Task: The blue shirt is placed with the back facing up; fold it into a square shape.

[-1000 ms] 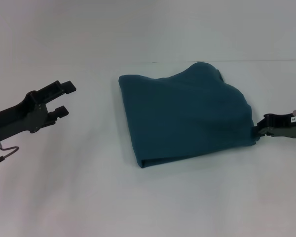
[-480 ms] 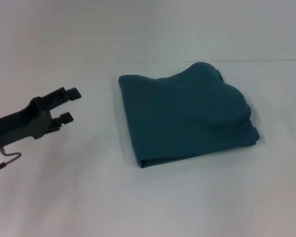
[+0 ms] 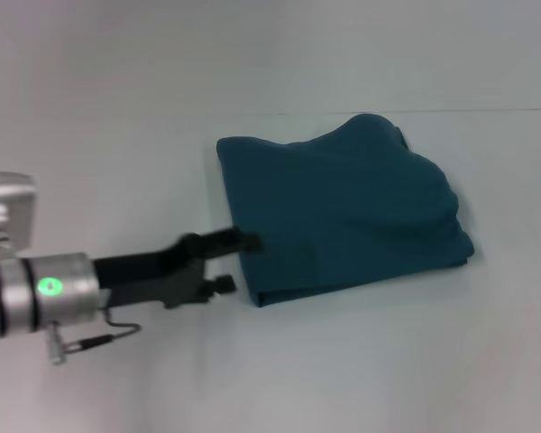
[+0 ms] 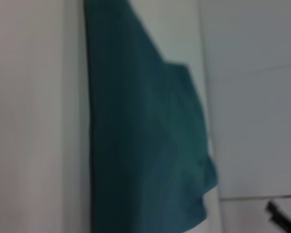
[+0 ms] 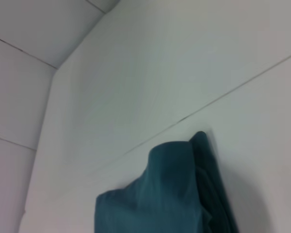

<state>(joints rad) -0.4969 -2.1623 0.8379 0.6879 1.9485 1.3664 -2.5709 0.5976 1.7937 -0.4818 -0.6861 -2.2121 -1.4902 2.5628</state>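
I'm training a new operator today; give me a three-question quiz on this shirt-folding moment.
1. True or false: the left gripper is open.
2. Which edge of the shirt is that gripper at? A) its left edge, near the front corner B) its right edge C) its far edge
3. Fill in: the shirt lies folded on the white ___.

Key: 1 true; 2 A; 3 table. The right gripper shows only as a dark sliver at the head view's right edge.
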